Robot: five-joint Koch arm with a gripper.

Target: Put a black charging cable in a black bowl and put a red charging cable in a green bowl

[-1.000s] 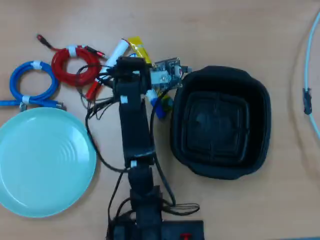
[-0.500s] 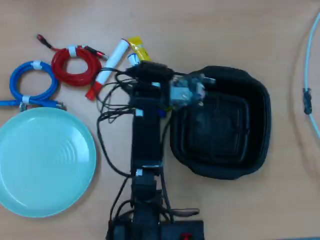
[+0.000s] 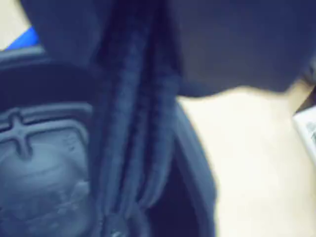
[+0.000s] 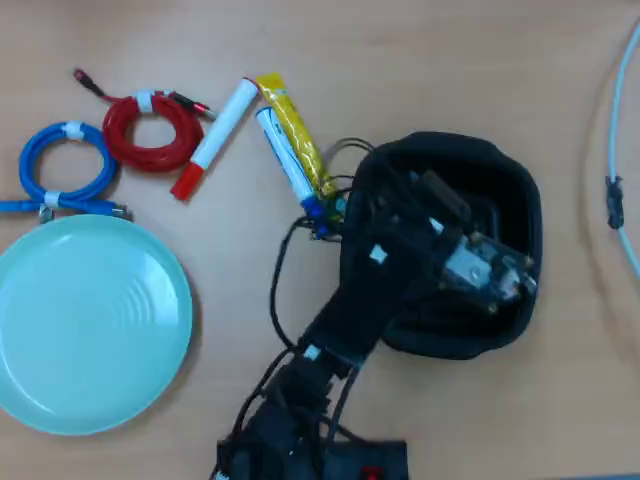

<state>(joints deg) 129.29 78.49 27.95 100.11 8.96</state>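
I've got the gripper (image 4: 500, 285) over the black bowl (image 4: 520, 190); wrist view blurs dark strands, grip unclear; red charging cable (image 4: 152, 132) lies far left, above the green bowl (image 4: 60, 390).

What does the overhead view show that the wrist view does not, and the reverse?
Only the overhead view shows the red charging cable, the blue cable, the green bowl, the marker and the arm reaching over the tub. Only the wrist view gives a blurred close-up of dark cable strands hanging by the end effector. Both show the black bowl and the wooden table.
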